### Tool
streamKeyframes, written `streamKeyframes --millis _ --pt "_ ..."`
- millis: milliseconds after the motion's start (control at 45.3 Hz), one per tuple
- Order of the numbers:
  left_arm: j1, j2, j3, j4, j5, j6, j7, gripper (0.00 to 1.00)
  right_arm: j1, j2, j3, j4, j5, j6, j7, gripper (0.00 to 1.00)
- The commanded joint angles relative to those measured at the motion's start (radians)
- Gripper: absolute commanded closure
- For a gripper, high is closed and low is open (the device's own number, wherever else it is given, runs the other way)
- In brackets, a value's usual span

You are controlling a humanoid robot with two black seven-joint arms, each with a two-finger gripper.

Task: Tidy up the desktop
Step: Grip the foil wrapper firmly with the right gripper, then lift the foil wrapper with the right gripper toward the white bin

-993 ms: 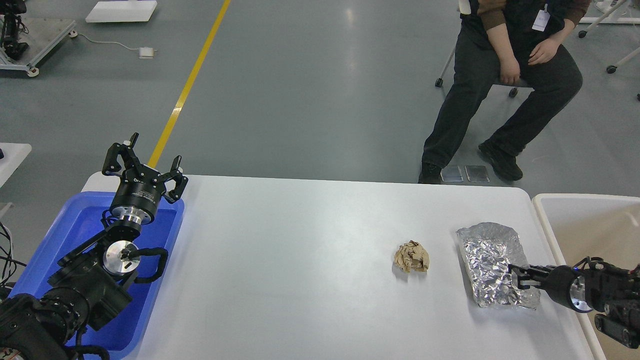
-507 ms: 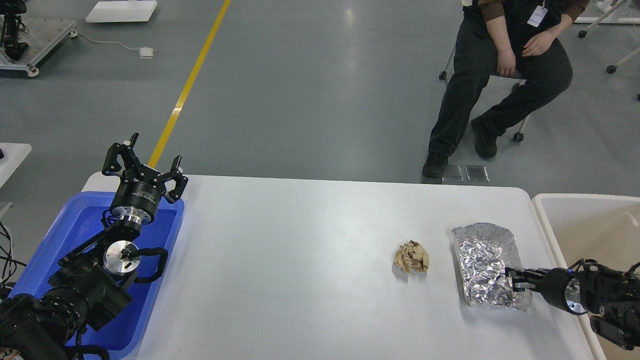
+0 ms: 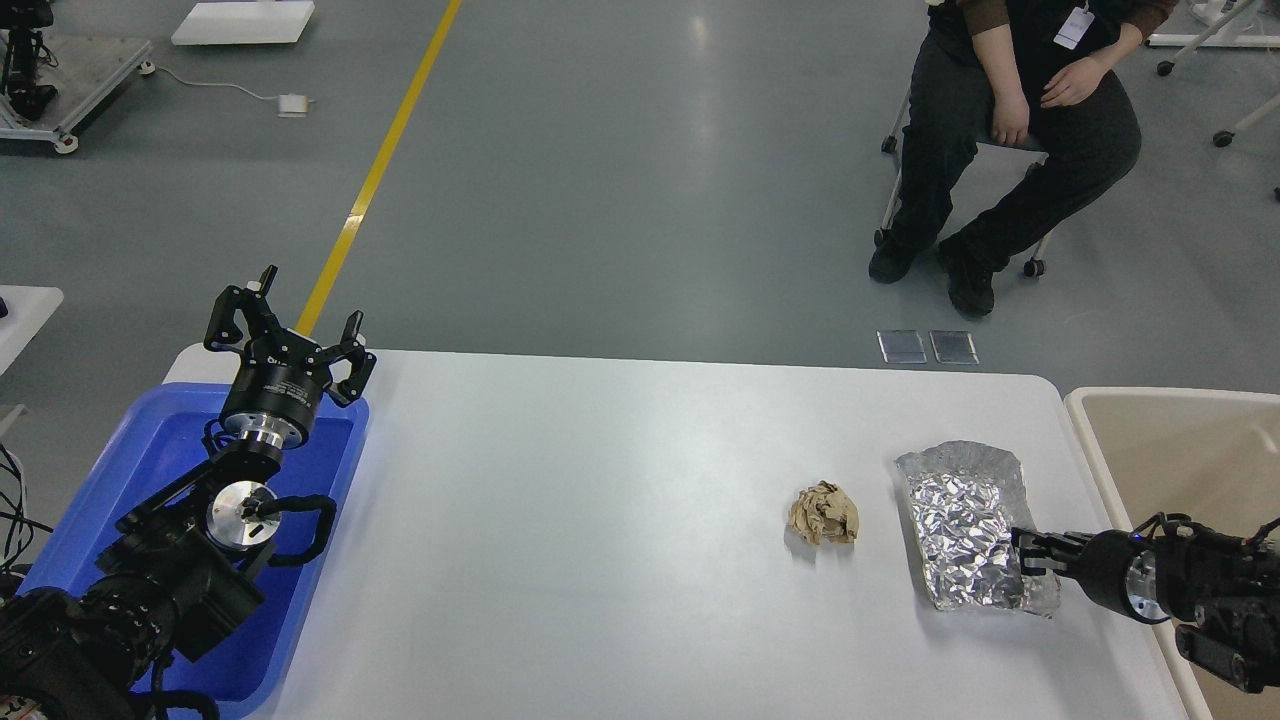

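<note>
The white desktop [image 3: 600, 520] holds a crumpled brown paper ball [image 3: 823, 514] right of centre and a crinkled sheet of silver foil [image 3: 962, 525] near the right edge. My right gripper [image 3: 1030, 556] reaches in from the right and is closed on the foil's near right part. My left gripper [image 3: 290, 335] is open and empty, raised over the far edge of the blue tray [image 3: 110, 500] at the left.
A cream-white bin with a tan inside [image 3: 1180, 450] stands off the desktop's right edge. A seated person [image 3: 1010, 130] is on a wheeled chair beyond the far right. A yellow floor line [image 3: 375, 180] runs behind the table.
The foil sheet has shifted a little left and away with my right gripper on it. The person has pulled their feet back from the table. My left arm has not moved.
</note>
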Motion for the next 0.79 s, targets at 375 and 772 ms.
streamKeyframes --millis 375,772 --pt "0.0 0.0 0.0 0.0 0.0 0.0 -0.001 0.0 0.325 -0.354 0.054 0.487 0.011 0.013 0.023 1.0" --pt "0.0 0.0 0.0 0.0 0.0 0.0 0.001 0.0 0.559 -0.587 0.113 0.642 0.013 0.264 0.023 1.0"
